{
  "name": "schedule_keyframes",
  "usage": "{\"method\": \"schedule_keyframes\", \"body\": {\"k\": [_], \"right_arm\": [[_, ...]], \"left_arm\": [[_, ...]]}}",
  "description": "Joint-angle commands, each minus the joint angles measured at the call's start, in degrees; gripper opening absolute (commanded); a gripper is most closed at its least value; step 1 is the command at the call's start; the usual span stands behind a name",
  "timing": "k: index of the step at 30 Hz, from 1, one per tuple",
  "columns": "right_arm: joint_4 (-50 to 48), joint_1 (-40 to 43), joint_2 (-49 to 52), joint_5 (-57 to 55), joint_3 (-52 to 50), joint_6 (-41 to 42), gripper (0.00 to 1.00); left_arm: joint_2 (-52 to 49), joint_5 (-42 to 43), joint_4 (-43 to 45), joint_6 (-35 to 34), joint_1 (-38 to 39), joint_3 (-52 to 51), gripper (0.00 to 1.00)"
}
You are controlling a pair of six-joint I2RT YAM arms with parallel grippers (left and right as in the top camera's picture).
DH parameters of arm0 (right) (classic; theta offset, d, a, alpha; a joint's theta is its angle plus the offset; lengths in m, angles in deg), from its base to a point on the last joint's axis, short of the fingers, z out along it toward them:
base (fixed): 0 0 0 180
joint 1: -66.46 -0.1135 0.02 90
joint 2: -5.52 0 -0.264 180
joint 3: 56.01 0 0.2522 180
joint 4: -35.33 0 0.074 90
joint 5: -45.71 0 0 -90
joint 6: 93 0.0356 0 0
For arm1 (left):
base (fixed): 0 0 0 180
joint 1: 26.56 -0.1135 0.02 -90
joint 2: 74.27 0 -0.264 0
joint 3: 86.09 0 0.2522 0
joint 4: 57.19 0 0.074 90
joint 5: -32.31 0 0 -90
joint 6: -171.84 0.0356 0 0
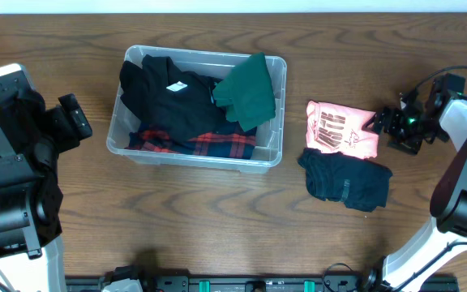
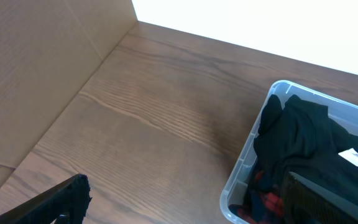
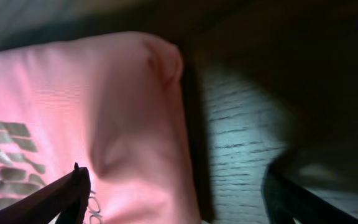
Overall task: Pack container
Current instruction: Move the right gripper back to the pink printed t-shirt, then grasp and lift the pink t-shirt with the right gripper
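The clear plastic container [image 1: 273,75] stands on the table left of centre. It holds a black garment with a white tag [image 1: 173,93], a red plaid one [image 1: 217,144] and a dark green one [image 1: 248,89]. A folded pink shirt [image 1: 339,130] lies to its right, with a dark navy garment [image 1: 347,180] in front of it. My right gripper [image 1: 379,123] is open at the pink shirt's right edge, its fingers straddling the edge close above the cloth [image 3: 104,112]. My left gripper [image 2: 185,199] is open and empty above the table, left of the container [image 2: 241,168].
A cardboard panel [image 2: 36,68] stands at the far left. The table's back edge [image 1: 233,10] runs along the top.
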Motion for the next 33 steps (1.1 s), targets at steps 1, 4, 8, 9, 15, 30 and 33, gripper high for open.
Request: {"method": "schedule_keyframes", "body": {"k": [1,4,8,9,15,30,33], "right_arm": [[-1.1,-1.4,1.9,2.4,-0.9,-1.2,0.80],[-3.3,-3.0,2.4,4.2,-2.4,-1.2,0.68],[-4.2,-5.2,2.4,4.1,-2.8,-1.3,0.38],[-4.5,-5.3,2.4,4.1,-2.8,-1.2,0.33],[-5.7,-4.6,-0.7,10.4,-0.7,-1.0,0.01],[-36.7,-15.0,-20.4,42.5,3.6,28.3,0.01],[-49.6,-22.0,-20.6,42.5,3.6,38.0,0.01]], "left_arm": [[0.0,-0.7,-0.2,-0.7,-0.3,-0.1,0.98],[0.0,-0.7,-0.2,-0.7,-0.3,-0.1,0.98],[0.0,-0.7,-0.2,-0.7,-0.3,-0.1,0.98],[0.0,-0.7,-0.2,-0.7,-0.3,-0.1,0.98],[0.0,-0.7,-0.2,-0.7,-0.3,-0.1,0.98],[0.0,-0.7,-0.2,-0.7,-0.3,-0.1,0.98],[0.0,-0.7,-0.2,-0.7,-0.3,-0.1,0.98]]}}
